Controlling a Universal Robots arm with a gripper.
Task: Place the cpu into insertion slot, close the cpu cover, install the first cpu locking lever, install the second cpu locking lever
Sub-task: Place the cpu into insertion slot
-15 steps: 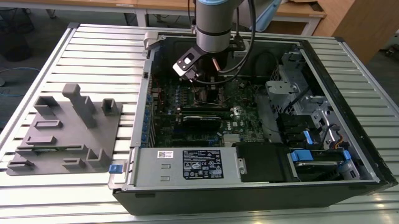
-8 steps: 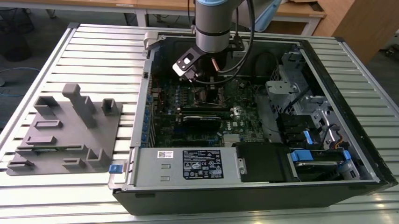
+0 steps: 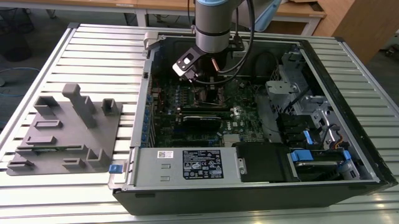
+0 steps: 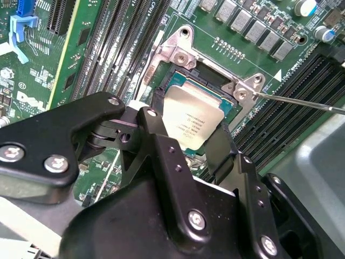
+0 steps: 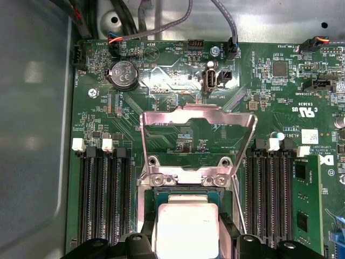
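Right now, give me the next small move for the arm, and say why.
Probably ease the cpu straight down into the insertion slot. The gripper is shut on it directly over the slot, the cpu cover stands open, and I cannot tell whether it is seated.

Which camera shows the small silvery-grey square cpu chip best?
The second wrist view: the small square silvery-grey cpu shows most of its top, with its print. The first wrist view catches part of it, bright with glare. In the exterior view the grey robot arm stands before that spot.
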